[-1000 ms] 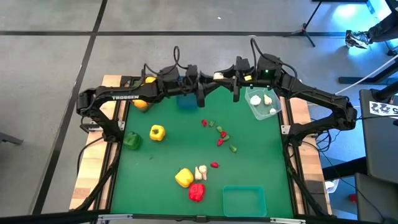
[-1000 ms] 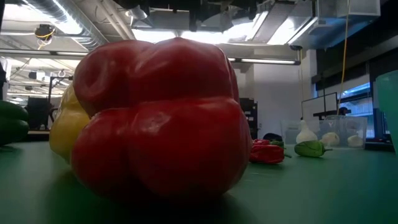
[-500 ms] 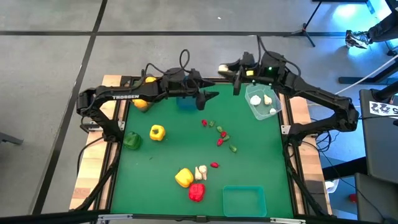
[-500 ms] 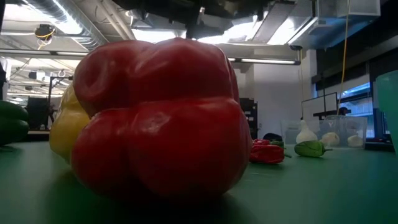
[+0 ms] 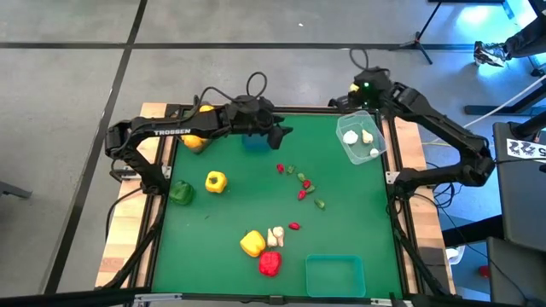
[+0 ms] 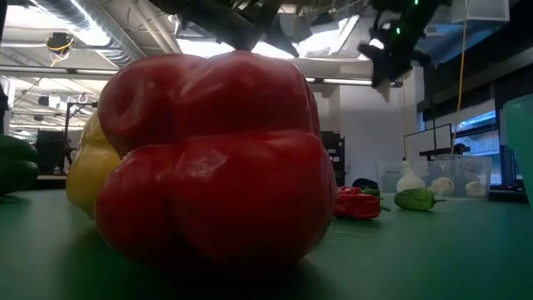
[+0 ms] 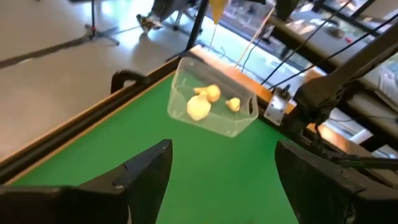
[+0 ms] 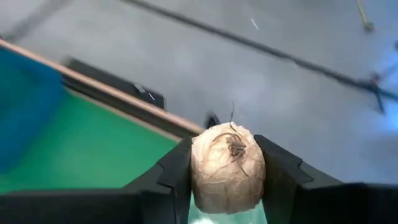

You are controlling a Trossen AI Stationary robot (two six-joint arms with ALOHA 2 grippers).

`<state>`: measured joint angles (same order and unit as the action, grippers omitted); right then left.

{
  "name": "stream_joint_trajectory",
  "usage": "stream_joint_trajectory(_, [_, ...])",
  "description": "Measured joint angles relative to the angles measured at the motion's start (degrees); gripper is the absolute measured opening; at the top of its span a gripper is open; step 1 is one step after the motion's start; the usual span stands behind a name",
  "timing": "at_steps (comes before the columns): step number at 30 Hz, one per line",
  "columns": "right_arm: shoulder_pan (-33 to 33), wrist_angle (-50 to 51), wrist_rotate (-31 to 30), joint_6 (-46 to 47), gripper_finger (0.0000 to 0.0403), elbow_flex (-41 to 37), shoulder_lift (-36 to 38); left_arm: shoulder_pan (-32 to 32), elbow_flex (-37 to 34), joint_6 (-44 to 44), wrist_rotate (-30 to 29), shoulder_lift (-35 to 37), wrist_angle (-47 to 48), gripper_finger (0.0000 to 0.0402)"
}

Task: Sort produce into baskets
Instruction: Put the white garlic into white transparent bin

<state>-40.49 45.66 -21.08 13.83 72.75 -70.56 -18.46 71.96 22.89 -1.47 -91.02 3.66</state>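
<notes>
My right gripper (image 8: 228, 186) is shut on a white garlic piece (image 8: 228, 167), high over the table's far edge (image 5: 339, 104), just beyond the clear basket (image 5: 359, 141), which holds garlic pieces (image 7: 200, 104). My left gripper (image 7: 221, 180) stands open with nothing in it, above the blue basket (image 5: 254, 141). On the green mat lie a yellow pepper (image 5: 216, 181), a green pepper (image 5: 180, 194), small red and green bits (image 5: 300, 183), and a second yellow pepper (image 5: 252, 243) beside a red pepper (image 5: 270, 263) and more garlic (image 5: 275, 234). My right gripper pinches the garlic piece by two opposite sides (image 8: 198, 171) between its two fingers (image 8: 281, 177). The fingers slant down toward the table's far edge. The garlic is lifted clear of everything, its dark-marked end (image 8: 236, 148) facing the wrist camera.
A teal basket (image 5: 334, 275) stands at the near right. Orange fruits (image 5: 194, 142) lie at the far left under my left arm. In the low view the red pepper (image 6: 212, 158) fills the foreground. The mat's middle has open room.
My right gripper has swung with the garlic from the middle of the far edge toward the table's far right corner, turning and tipping downward as it went. My left gripper has tipped downward above the blue basket and opened.
</notes>
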Motion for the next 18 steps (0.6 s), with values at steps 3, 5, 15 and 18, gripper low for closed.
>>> stream_joint_trajectory(3, [-1.7, 0.98, -0.17, 2.45, 0.0134, -3.51, -0.67, 0.04, 0.0, -0.29, -0.14, 0.0, 0.98, 0.0278])
stream_joint_trajectory(5, [-3.04, 0.47, 1.43, 4.85, 0.0134, -6.82, -0.98, 0.04, 0.0, -0.07, -0.16, 0.0, 1.59, 0.0278])
stream_joint_trajectory(15, [-8.75, -6.26, 3.21, 11.25, 0.0134, -21.26, -1.03, 0.04, 0.0, 1.23, -0.2, 0.01, 2.05, 0.0278])
stream_joint_trajectory(18, [-10.25, -7.56, 5.54, 11.41, 0.0143, -23.29, -1.03, 0.04, 0.0, 1.23, -0.25, 0.0, 2.06, 0.0278])
